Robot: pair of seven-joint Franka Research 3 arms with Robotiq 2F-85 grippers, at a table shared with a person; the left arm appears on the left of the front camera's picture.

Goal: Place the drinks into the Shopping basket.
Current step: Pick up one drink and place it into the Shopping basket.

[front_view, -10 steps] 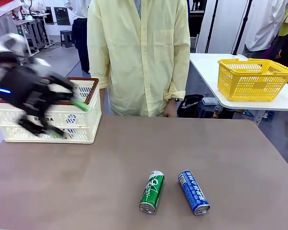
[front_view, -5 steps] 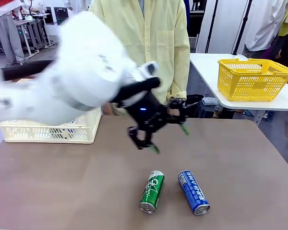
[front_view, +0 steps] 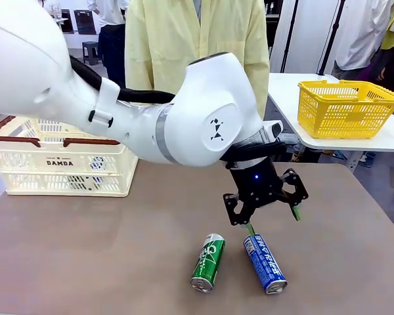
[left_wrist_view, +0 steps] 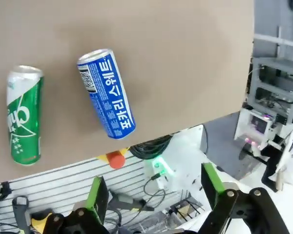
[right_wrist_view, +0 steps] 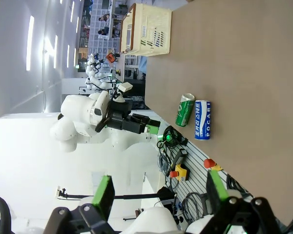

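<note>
Left gripper (front_view: 272, 221) is now hanging over the table's (front_view: 118, 249) middle-right; a second ago it was over by the cream-white slotted plastic shopping basket (front_view: 52, 174) at far left. Both cans are lying where they were. The gripper's fingers are standing spread wide with nothing between them, one green pad sitting just above the far end of the slim blue metal drink can (front_view: 264, 264). The slim green metal drink can (front_view: 207, 262) is lying on its side just left of the blue one, not touching it. Right gripper (right_wrist_view: 160, 191) is also standing spread and empty, well away from the cans. Count: two cans (one green, one blue), one cream basket, one yellow mesh basket (front_view: 345, 108) on the side table.
</note>
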